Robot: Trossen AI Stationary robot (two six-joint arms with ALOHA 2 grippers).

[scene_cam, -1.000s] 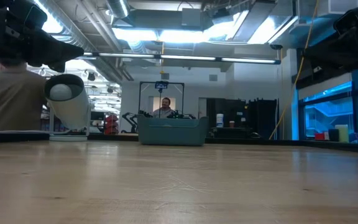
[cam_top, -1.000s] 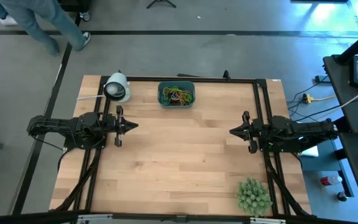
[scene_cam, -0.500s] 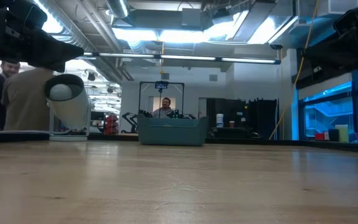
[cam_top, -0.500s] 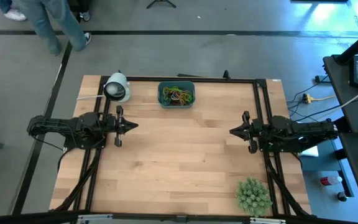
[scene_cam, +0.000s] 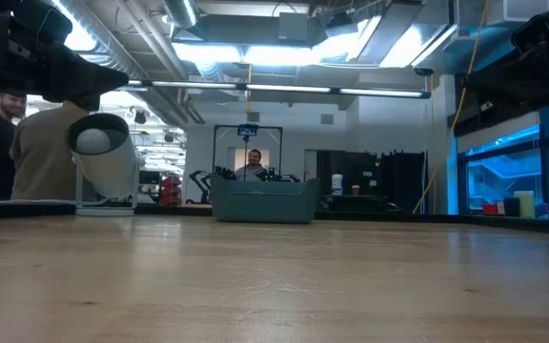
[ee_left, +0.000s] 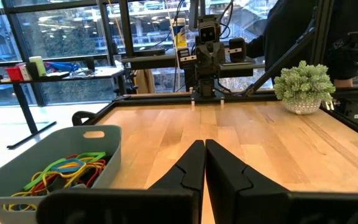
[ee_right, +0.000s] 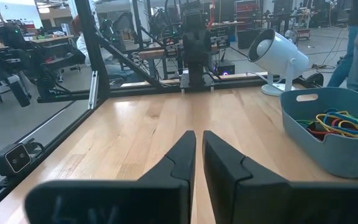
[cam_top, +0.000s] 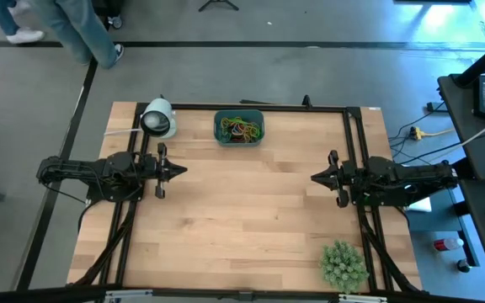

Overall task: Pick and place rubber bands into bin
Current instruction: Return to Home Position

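Note:
The teal bin (cam_top: 239, 127) stands flat near the middle of the table's far edge. It also shows in the low view (scene_cam: 265, 202). The rubber bands (cam_top: 241, 130) lie heaped inside it, red, orange, yellow and green loops, seen from the left wrist (ee_left: 67, 171) and from the right wrist (ee_right: 337, 121). My left gripper (cam_top: 182, 169) hovers shut over the table's left side, pointing right, its tips (ee_left: 204, 146) together. My right gripper (cam_top: 315, 178) hovers shut over the right side, pointing left, its tips (ee_right: 199, 135) together. Both are well short of the bin.
A white cylindrical lamp-like object (cam_top: 158, 118) stands at the far left corner, left of the bin. A bushy green plant (cam_top: 343, 264) sits at the near right corner. Bare wood lies between the two grippers. A dark frame (cam_top: 343, 109) runs round the table's edges. People stand beyond the far left corner.
Both arms and everything on the table have kept still. Only the people in the room beyond the table's far left corner have moved.

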